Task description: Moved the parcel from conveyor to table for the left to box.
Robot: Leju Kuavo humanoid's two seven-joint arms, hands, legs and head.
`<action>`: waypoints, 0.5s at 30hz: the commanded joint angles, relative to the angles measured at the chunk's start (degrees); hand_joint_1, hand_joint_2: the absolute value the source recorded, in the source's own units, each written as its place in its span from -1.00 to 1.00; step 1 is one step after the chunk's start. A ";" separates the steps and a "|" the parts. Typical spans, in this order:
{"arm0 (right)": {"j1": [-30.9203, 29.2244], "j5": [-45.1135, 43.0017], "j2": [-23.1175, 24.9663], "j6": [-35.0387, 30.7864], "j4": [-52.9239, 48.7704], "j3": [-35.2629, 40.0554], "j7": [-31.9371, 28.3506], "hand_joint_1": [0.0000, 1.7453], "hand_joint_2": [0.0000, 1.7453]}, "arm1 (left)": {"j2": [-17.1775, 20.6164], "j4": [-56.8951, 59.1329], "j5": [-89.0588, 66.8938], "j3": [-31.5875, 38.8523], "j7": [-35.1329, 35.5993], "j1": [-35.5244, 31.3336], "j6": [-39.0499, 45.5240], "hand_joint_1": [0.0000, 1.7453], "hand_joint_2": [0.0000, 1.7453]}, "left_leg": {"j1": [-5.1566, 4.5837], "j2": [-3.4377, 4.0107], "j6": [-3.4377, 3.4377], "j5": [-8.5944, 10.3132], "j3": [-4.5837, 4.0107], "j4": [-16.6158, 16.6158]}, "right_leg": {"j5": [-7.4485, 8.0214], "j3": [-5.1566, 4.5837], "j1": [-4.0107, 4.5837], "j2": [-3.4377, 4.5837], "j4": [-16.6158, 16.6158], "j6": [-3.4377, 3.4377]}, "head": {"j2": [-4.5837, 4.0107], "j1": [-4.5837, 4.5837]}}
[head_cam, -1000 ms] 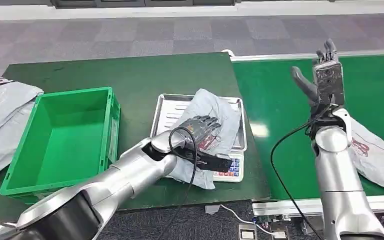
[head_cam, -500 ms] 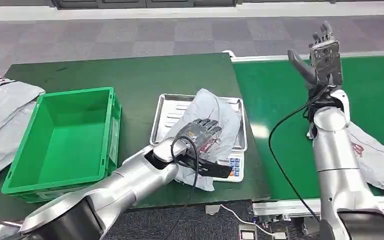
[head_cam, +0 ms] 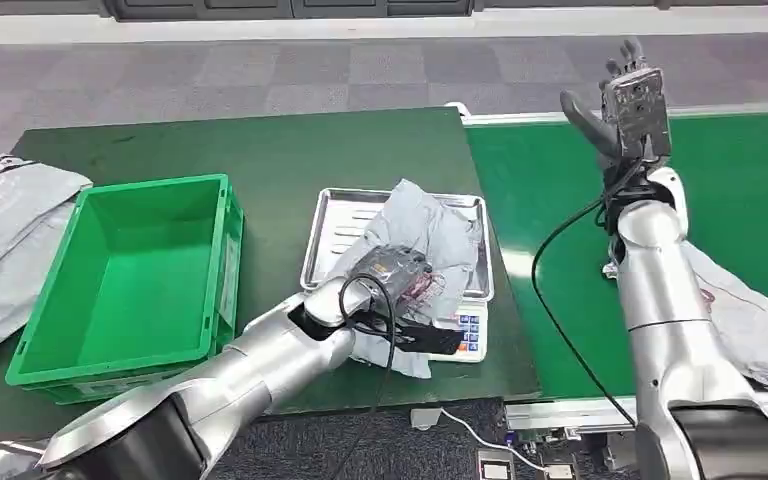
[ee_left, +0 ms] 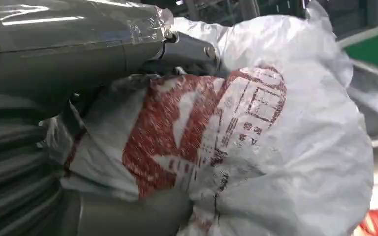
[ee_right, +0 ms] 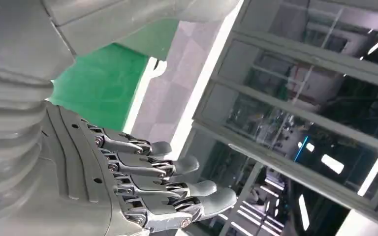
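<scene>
Parcel (head_cam: pixel 430 235) hides left robot hand (head_cam: pixel 392 272) fingers

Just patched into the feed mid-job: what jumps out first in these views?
The left hand grips a crumpled grey parcel with red print on the metal scale tray at the table's middle. The right hand is raised, fingers apart and holding nothing, above the green conveyor. Left of the scale sits a bright green crate, with nothing in it.

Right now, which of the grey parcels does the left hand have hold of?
The grey parcel on the steel scale tray; the left hand grips it. Another lies on the conveyor, more left of the green crate, untouched.
</scene>
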 commanded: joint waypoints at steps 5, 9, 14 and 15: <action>-3.57 -0.98 1.46 -0.66 5.15 5.17 0.84 -1.00 1.00 | 4.57 -3.17 2.07 12.07 -1.21 -4.35 4.99 1.00 1.00 | 0.01 0.25 -0.11 0.14 -0.16 0.03 | 0.25 -0.32 0.02 0.27 0.04 -0.05 | 0.00 0.00; -0.17 -0.04 0.37 -4.04 1.50 3.71 1.75 -1.00 1.00 | 4.02 -6.38 7.20 17.97 -8.57 -5.78 13.36 1.00 1.00 | 0.00 0.14 -0.08 0.22 -0.18 0.00 | 0.25 -0.31 0.00 0.19 0.02 -0.05 | 0.00 0.00; 11.52 -0.10 -2.53 -3.31 -10.78 -2.35 1.69 -1.00 1.00 | 3.38 -13.68 8.11 20.35 -5.14 -11.09 4.00 1.00 1.00 | 0.19 -0.35 -0.10 0.22 -0.52 0.20 | 0.17 -0.43 0.20 -0.25 0.04 -0.07 | 0.00 0.00; 13.01 0.26 -2.63 -3.19 -12.51 -3.01 1.92 -1.00 1.00 | 3.15 -13.78 7.77 20.78 -5.42 -10.75 4.56 1.00 1.00 | 0.23 -0.54 -0.08 0.21 -0.51 0.19 | 0.11 -0.36 0.24 -0.45 -0.02 -0.06 | 0.00 0.00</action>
